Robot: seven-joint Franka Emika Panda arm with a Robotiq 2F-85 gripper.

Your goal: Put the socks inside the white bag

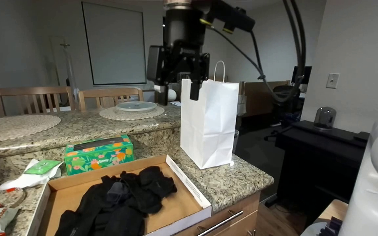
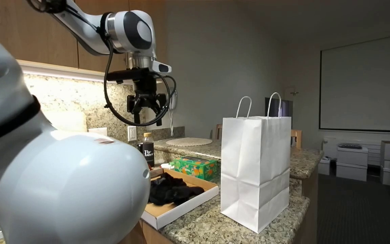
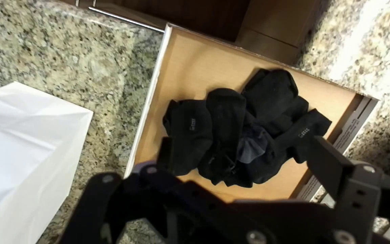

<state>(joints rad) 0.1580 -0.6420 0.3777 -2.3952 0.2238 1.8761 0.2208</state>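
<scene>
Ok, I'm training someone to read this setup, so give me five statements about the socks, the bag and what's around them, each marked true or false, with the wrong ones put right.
1. The socks lie in the cardboard tray. True.
2. The white bag lies on its side. False: it stands upright on the counter.
3. The fingers stand open, holding nothing. True.
4. The green tissue box stands outside the cardboard tray. True.
5. The fingers reach down into the white bag. False: they hang in the air outside it.

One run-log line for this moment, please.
gripper: open, empty | socks: piled in cardboard tray | white bag: upright on counter
</scene>
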